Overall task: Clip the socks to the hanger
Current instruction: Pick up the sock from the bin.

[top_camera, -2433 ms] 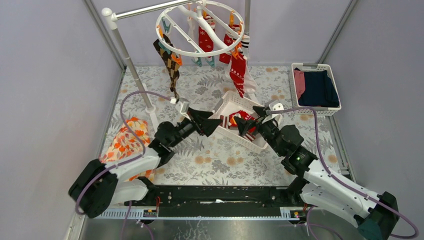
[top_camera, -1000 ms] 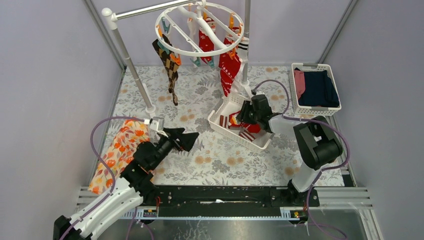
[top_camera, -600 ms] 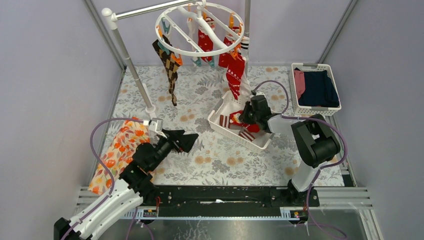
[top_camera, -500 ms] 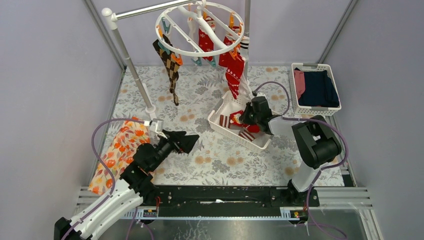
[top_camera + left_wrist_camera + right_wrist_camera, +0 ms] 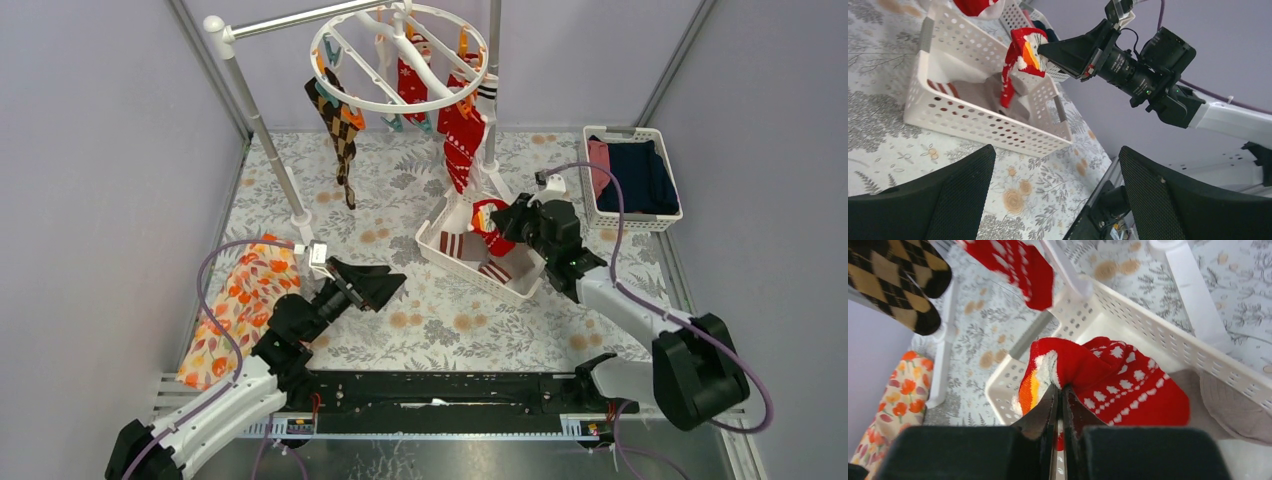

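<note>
Top external: right claw (image 5: 508, 222) pinches a red Christmas sock (image 5: 486, 226) just above the basket (image 5: 440, 262); the hanger (image 5: 400, 107) hangs beyond it. Left wrist: left claw (image 5: 1055, 150) spread, empty, near the basket. Right wrist: fabric nipped tight. Pickup step, I judge; next calls for raising it to the hanger.

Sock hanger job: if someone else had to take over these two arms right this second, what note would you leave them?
The left gripper is open and empty, above the table in front of the white basket.
The right gripper is shut on a red Christmas sock, held above the basket.
Done: several socks hang clipped on the hanger, among them an argyle sock.
Left: clip the held sock, then the striped sock and taupe sock lying in the basket.
</note>
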